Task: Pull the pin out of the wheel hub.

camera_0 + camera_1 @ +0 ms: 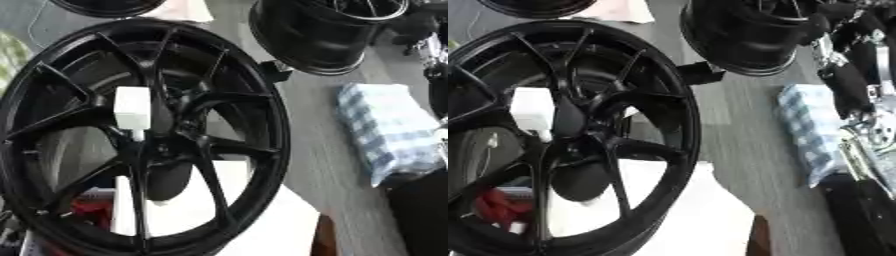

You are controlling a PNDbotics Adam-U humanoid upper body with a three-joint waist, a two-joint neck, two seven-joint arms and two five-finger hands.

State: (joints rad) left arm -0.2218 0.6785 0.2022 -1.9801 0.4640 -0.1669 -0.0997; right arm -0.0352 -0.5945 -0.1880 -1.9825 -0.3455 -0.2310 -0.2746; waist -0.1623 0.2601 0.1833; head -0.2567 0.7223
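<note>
a black wheel hub [144, 135] fills the left of both views, lying flat, spokes facing the camera. a white block-headed pin [133, 109] sits just beside the hub's centre, its thin stem pointing down. nothing touches it. right of the wheel lies a blue checked cloth [391, 131] over the grey floor [319, 150]. the right arm [859, 100] runs down the far right edge, well apart from the pin; its fingers are not visible, so i cannot tell their state.

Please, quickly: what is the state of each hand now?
Left hand: not in view.
Right hand: not visible; only the right arm shows at the edge.
</note>
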